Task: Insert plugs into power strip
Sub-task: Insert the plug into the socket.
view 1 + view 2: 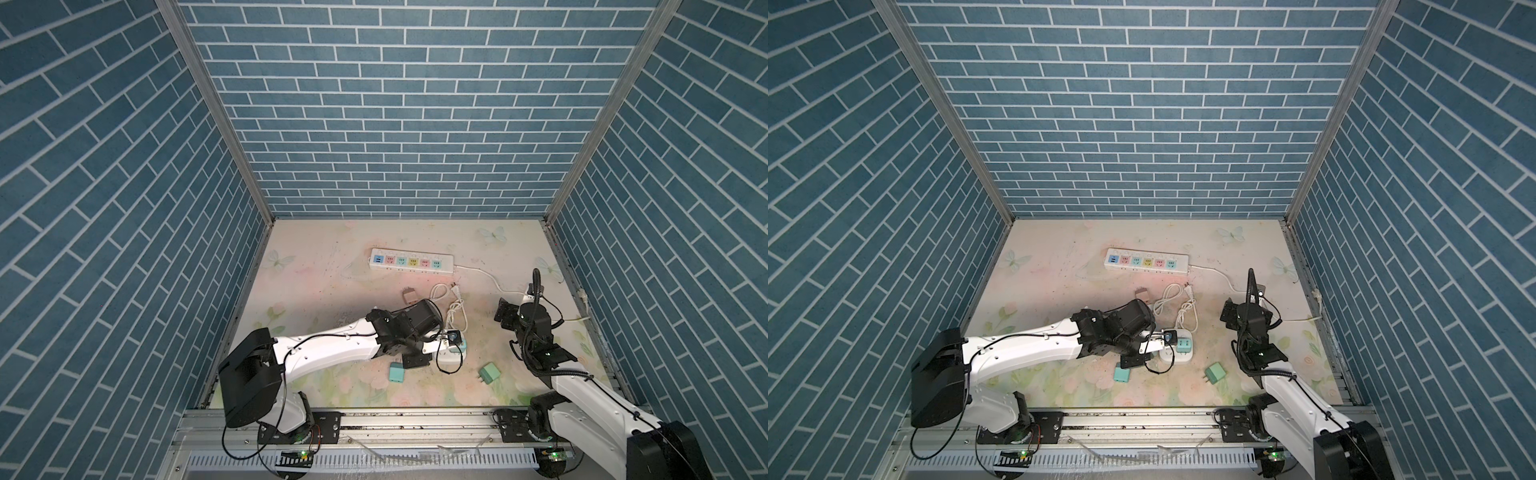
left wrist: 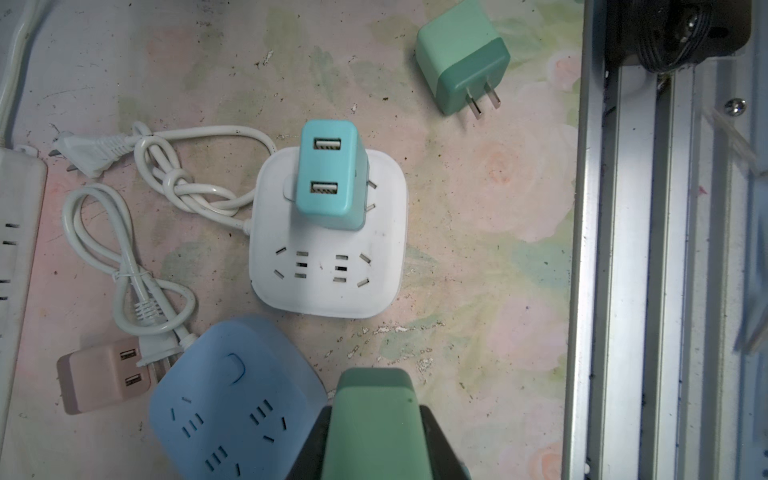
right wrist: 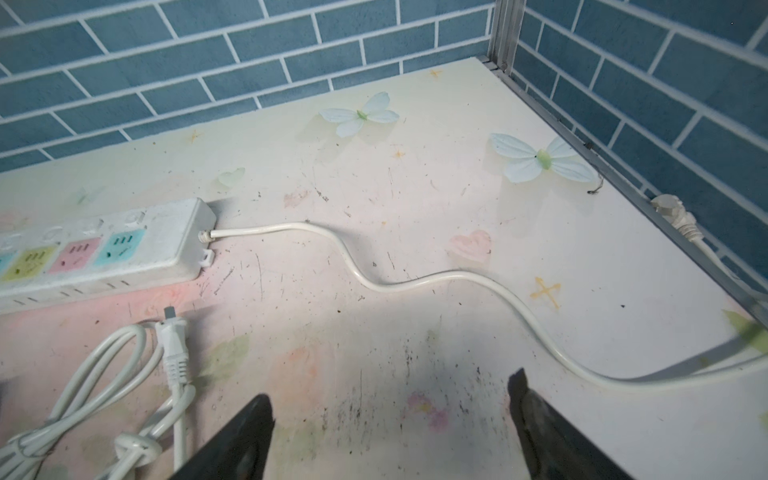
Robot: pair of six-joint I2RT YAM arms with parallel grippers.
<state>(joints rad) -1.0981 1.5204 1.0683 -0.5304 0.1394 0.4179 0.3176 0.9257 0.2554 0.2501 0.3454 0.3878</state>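
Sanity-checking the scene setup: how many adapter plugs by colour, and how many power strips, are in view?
Green or teal plugs: 4 (held green plug in the left gripper, teal plug upright on the white square strip, loose green plug, loose teal plug)
Pinkish-tan plug: 1
Power strips: 3 (white square strip, blue square strip, long white strip)
Total: 8

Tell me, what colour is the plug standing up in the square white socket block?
Light teal; the cube-shaped plastic plug shows best in the left wrist view.

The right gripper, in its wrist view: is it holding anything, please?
No, the right gripper is open, with only bare table showing between its jaws.
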